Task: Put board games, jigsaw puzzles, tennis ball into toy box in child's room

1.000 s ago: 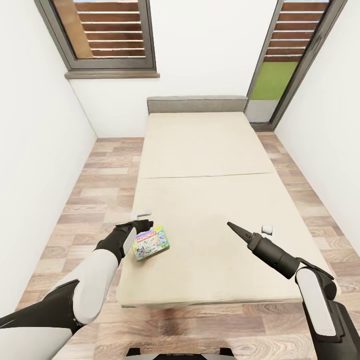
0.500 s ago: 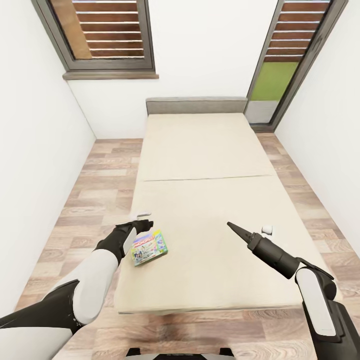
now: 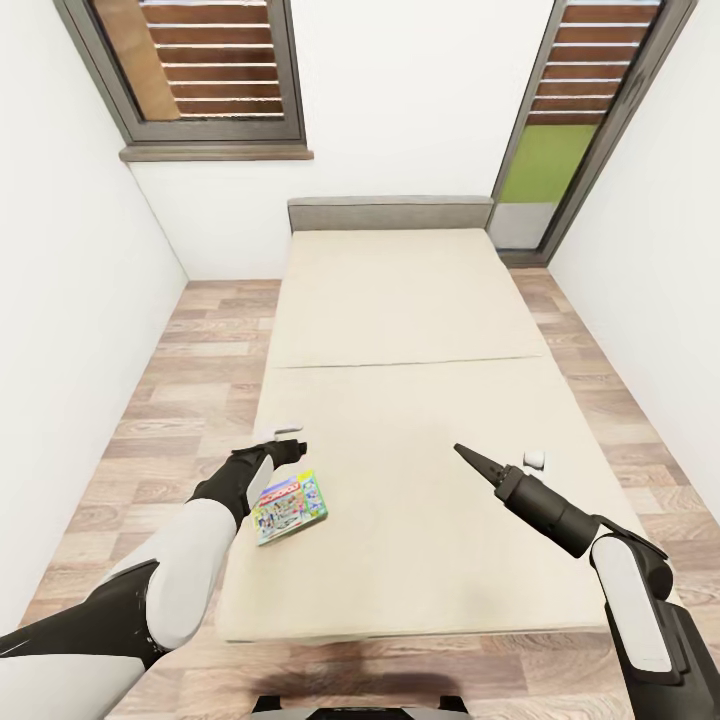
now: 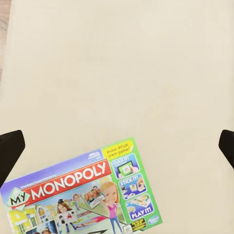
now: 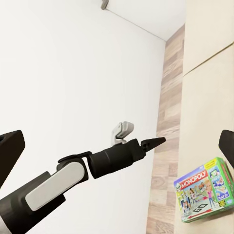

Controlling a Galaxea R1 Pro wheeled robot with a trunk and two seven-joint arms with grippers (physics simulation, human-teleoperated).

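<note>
A green-edged Monopoly board game (image 3: 290,507) lies flat on the bed (image 3: 400,300), near the mattress's left edge and close to its foot. My left gripper (image 3: 290,443) hovers open just past the box, above the mattress edge. In the left wrist view the box (image 4: 83,195) lies below and between the wide-apart black fingertips (image 4: 10,152). My right gripper (image 3: 478,464) hangs open over the right half of the mattress with nothing in it. The right wrist view looks across at my left gripper (image 5: 153,142) and the box (image 5: 202,195). The toy box, table and other toys are out of view.
A grey headboard (image 3: 390,212) stands at the far end against the white wall. Dark-framed windows (image 3: 200,60) sit at the back left and right. Strips of wood-plank floor (image 3: 170,400) run along both sides of the bed, between it and the side walls.
The whole view has shifted, so the camera moved: bed and Monopoly box slid down and left in the picture. Both arms hold the same pose, and the box lies where it was on the mattress.
</note>
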